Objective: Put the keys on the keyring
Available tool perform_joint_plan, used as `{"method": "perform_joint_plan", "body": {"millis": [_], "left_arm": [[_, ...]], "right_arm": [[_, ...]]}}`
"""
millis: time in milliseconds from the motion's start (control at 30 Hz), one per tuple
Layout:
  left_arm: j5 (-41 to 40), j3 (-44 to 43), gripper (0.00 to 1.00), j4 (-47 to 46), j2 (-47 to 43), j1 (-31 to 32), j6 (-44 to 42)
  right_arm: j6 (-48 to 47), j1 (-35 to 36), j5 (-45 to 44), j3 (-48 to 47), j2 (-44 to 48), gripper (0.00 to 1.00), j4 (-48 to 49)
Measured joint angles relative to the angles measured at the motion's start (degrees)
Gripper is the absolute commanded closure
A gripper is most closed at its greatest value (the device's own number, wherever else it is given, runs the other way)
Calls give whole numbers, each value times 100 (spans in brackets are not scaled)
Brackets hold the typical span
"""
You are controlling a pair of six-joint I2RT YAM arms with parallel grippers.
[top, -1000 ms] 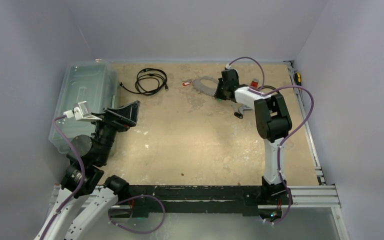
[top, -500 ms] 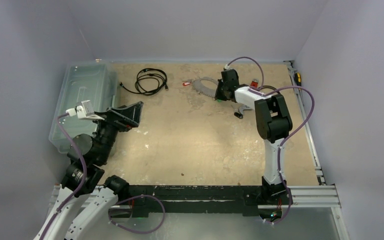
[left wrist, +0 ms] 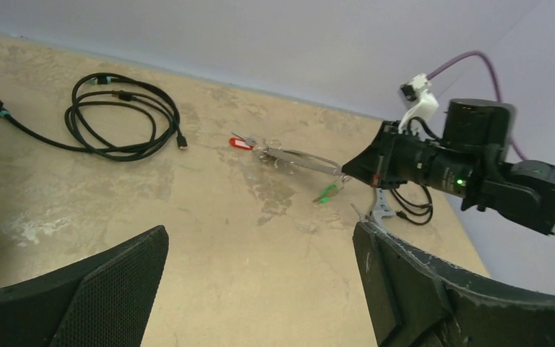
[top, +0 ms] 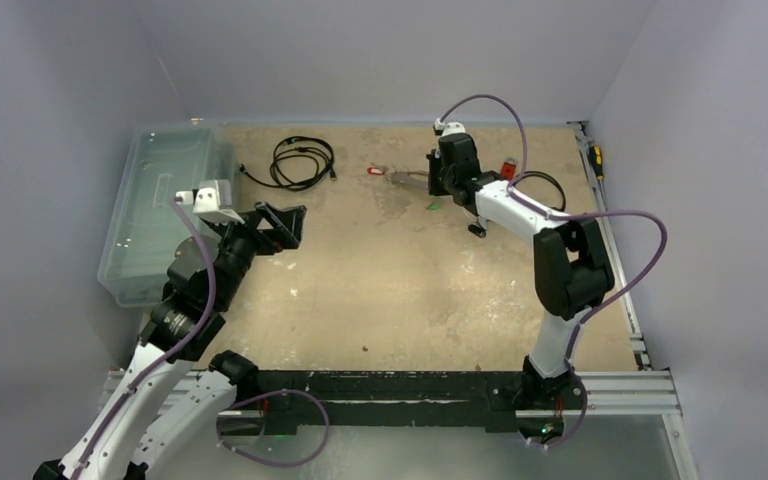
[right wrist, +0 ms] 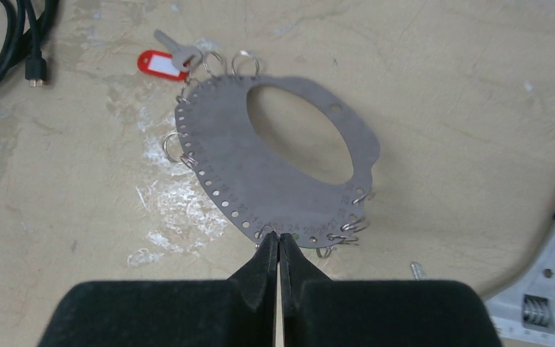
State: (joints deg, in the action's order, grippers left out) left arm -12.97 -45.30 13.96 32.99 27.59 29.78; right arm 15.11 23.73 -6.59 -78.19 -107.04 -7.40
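**Pinching the keyring by its rim, some handling thoughts**

My right gripper [right wrist: 280,249] is clamped shut on the near edge of the keyring [right wrist: 220,170]. It's really a flat grey metal plate with a big oval cutout and tiny holes round the outside. From the left wrist camera it shows edge-on, with the gripper end raised and the far end dipping toward the table [left wrist: 209,238] by the red-tagged key [right wrist: 160,63]. A green-tagged key [left wrist: 327,193] dangles underneath. The left gripper [top: 285,225] hangs wide open and empty, well apart from all this.

My read is that the plate is stiff and light but slick, so a pinch on that skinny rim could let it pivot or slide. I'd grab deeper, across the band between the holes and the cutout. The keys look tiny and floppy on their split rings [right wrist: 246,63], so I'd take them by the plastic tag, not the blade.
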Motion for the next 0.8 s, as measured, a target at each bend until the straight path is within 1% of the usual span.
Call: {"method": "perform_joint_plan", "body": {"millis": [233,333,533,800], "left_arm": [[-208,-35,1,177,166,-42,-199],[-243,-35,1,177,151,-59,-337],[31,-2,1,9,-37,-59,-612],[487,157,1,-315,-162,-59,-791]], "right_arm": [[-546,404,-719,404,595,100,267],[-780,564,-933,763,964,100,503],[-1329,885,-1202,1513,1923,100,1209],[-2155,1508,-1196,2253,2983,100,2037]]}}
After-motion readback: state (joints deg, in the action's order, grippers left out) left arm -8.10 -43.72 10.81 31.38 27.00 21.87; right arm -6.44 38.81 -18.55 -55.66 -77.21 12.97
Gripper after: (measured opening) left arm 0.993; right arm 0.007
